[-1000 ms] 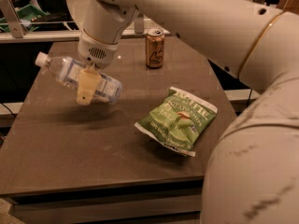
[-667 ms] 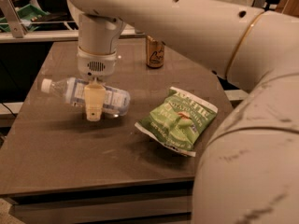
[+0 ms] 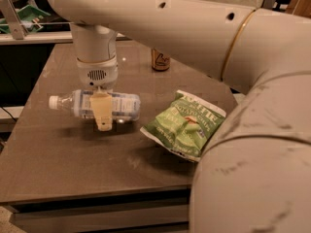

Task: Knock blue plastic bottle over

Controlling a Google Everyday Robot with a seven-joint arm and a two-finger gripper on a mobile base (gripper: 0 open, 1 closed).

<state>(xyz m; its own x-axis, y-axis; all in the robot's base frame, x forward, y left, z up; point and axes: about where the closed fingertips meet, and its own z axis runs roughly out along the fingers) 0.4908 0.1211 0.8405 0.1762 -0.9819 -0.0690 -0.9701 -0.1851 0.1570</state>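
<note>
While the pincer (image 3: 103,119) hangs over the brown table (image 3: 58,154), bottle (image 3: 124,106) lies sideways

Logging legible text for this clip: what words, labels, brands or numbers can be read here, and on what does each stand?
On the green snack bag: white lettering along the top, too blurred to read.
On the tan drink can: a dark logo, not legible.
On the blue plastic bottle, lying on its side: label print too small to read.
On the gripper, in front of the bottle's middle: no text.
Nothing can be quoted.
</note>
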